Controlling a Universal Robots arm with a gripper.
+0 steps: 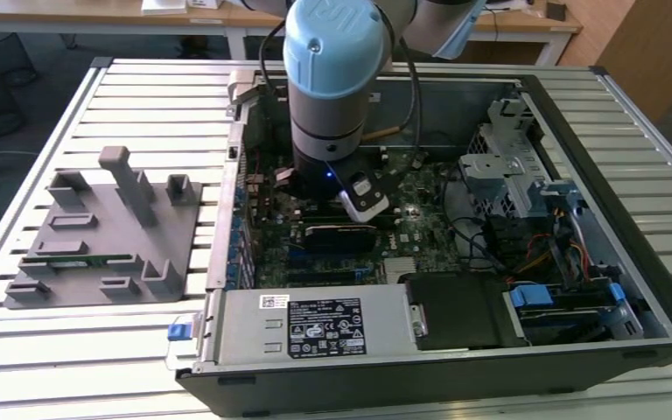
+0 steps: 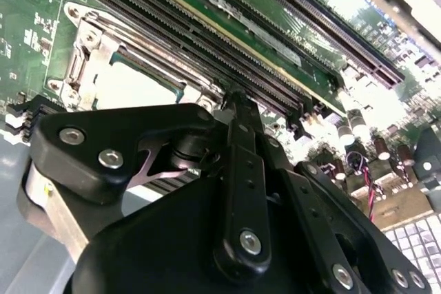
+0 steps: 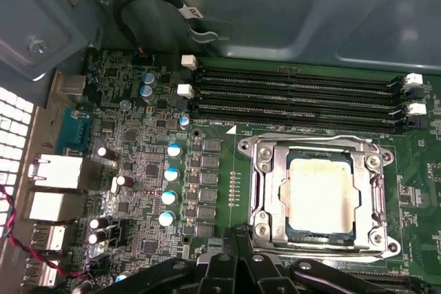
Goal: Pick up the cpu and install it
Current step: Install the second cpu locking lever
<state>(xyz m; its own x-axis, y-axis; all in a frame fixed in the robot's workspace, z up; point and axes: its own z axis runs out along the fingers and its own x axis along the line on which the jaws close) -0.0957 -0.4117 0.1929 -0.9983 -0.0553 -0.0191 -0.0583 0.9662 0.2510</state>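
Slatted metal bench point(image 1: 137, 96), open computer case point(image 1: 616, 219). Gripper point(image 3: 241, 233) fingers together, holding nothing, just beside the socket's point(image 3: 260, 170) metal frame; pale square cpu point(image 3: 320, 194) seated inside.

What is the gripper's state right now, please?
Gripper: fingers together, nothing visibly held, just beside the socket where the cpu already sits.
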